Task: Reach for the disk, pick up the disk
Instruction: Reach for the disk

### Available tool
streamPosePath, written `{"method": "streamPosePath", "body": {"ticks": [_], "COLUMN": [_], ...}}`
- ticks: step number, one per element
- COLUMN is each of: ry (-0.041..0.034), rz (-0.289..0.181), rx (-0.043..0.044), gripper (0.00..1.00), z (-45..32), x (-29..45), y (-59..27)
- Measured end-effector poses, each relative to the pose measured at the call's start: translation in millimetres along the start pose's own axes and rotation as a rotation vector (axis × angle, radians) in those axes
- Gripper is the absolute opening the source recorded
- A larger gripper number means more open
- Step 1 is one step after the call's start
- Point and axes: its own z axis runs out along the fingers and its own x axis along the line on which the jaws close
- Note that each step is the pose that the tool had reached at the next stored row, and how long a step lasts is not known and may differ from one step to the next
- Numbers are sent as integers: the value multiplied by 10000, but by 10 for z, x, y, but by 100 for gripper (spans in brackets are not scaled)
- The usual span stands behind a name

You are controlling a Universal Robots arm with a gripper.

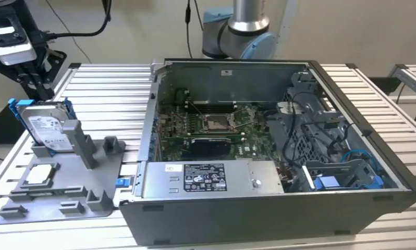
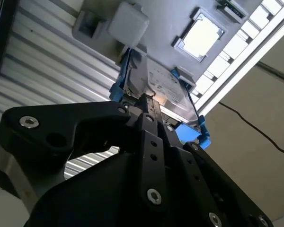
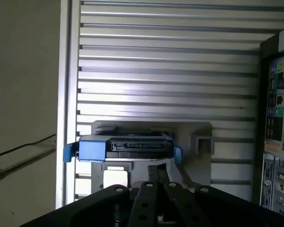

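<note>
Bench: slatted aluminium table. An open computer case takes up the middle and the exterior view's right, and a grey holder sits at the exterior view's left.
Disk position: the disk stands on edge in a slot of the grey holder, label side facing the exterior camera and blue rails on both flanks. It is well apart from the case interior.
Other item on holder: a small square silver chip lies flat, nearer the camera than the disk.
Gripper position: the gripper hangs just above the disk's upper edge. In the second wrist view its tip lines up with the edge of the disk. I cannot tell whether they touch.
Gripper state: fingers drawn together with nothing between them. In the first wrist view the gripper sits just beside the disk's connector edge.
Reach: judged nearly complete, with the tool over the target.
Grasp: not made, since the rails are not straddled.
Lift: not begun, as the disk is fully seated in its slot.
</note>
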Motion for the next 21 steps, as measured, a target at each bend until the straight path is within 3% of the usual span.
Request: {"method": "streamPosePath", "body": {"ticks": [4, 10, 13, 15, 21], "ry": [0, 1, -1, 0, 0], "rz": [1, 1, 0, 0, 0], "rx": [1, 1, 0, 0, 0], "gripper": [0, 0, 0, 0, 0], "z": [4, 7, 9, 10, 9], "x": [154, 428, 524, 569, 577], "y": [85, 118, 120, 115, 72]}}
